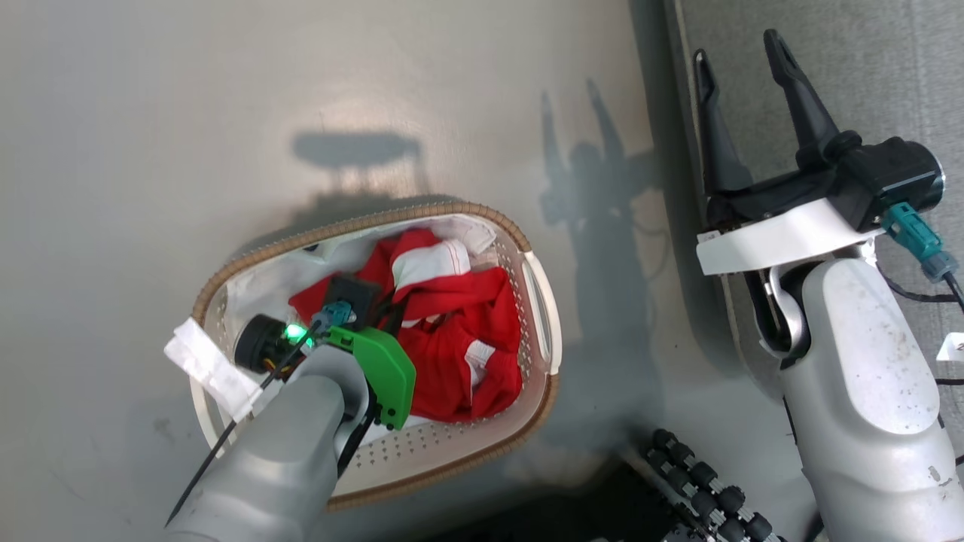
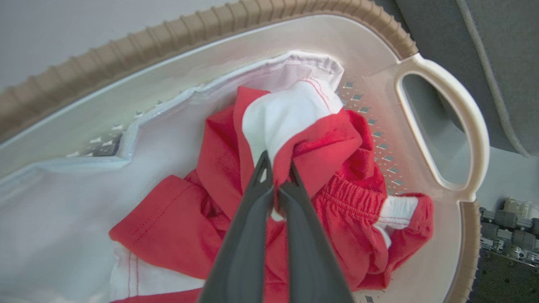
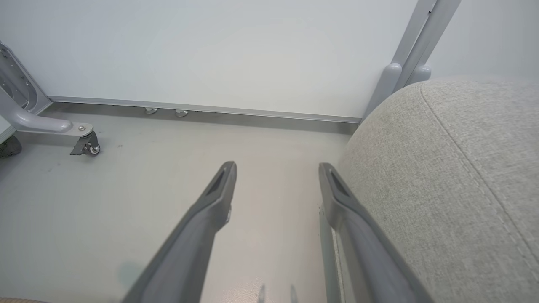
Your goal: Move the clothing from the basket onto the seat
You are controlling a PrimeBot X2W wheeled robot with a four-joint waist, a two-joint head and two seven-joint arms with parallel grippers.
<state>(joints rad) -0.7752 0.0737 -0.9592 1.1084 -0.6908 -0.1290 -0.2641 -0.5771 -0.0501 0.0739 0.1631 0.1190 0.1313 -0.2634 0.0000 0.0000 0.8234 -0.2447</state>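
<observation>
left tool (image 2: 276, 170) clenched on a fold of red clothing (image 2: 332, 147) inside the basket (image 2: 210, 31); right tool (image 1: 739, 56) spread apart, empty, by the edge of the grey seat (image 3: 454, 168).

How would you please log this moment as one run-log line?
left gripper: shut on bright red fabric clothing in oval perforated basket | right gripper: open, beside grey upholstered seat

open-topped basket (image 1: 422, 455), bare floor (image 1: 226, 113) before seat (image 1: 904, 60)

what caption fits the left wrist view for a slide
The left gripper pinches a fold of red clothing inside the basket.
</observation>
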